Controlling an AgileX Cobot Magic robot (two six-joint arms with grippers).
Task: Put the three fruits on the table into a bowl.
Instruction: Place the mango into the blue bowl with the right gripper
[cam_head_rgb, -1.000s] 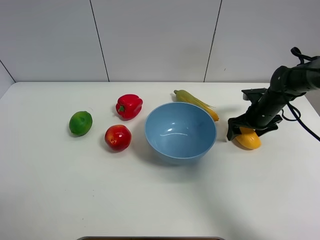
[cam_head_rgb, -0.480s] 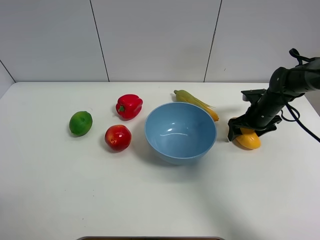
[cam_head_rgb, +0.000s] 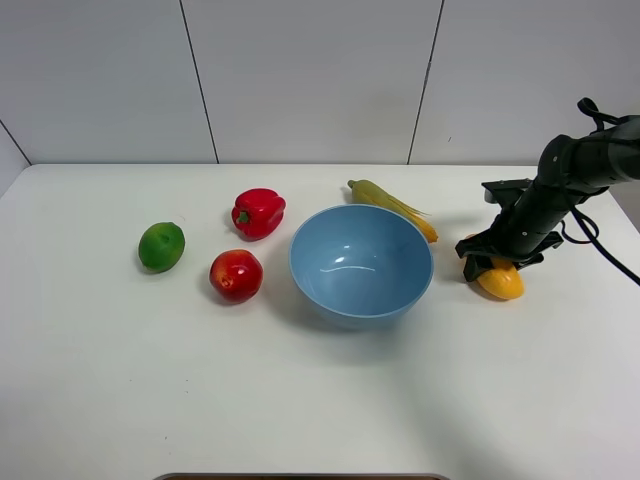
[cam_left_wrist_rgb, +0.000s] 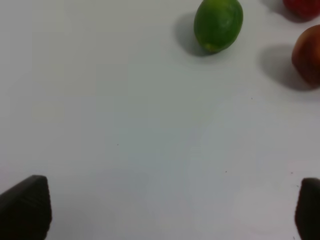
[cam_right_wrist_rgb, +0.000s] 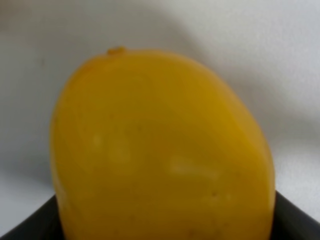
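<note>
now the right gripper (cam_head_rgb: 493, 264) is clamping down on the mango (cam_head_rgb: 503, 282), which is lying on the table (cam_head_rgb: 300, 400) just right of the bowl (cam_head_rgb: 360, 300) and near the tip of the corn (cam_head_rgb: 390, 205). in the right wrist view the mango is filling nearly the whole picture, with only dark finger corners showing beneath it. the left gripper (cam_left_wrist_rgb: 166, 209) is hanging wide open over bare table, holding nothing. the lime (cam_left_wrist_rgb: 218, 24) and apple (cam_left_wrist_rgb: 307, 55) are sitting ahead of it, left of the bowl and well apart from the mango.

the likely trouble is coming at the lift. the mango is looking smooth and rounded, and the jaws seem to be biting its upper part, so it could be squeezing out sideways as it rises and rolling off toward the right edge. a carry that is running too low risks clipping the bowl's rim, since the bowl is deep, and shoving it into the corn or apple. letting go from too high is risking a bounce back out. if the left arm is moving in for the apple at the same time, the two arms could be crowding each other over the bowl.
</note>
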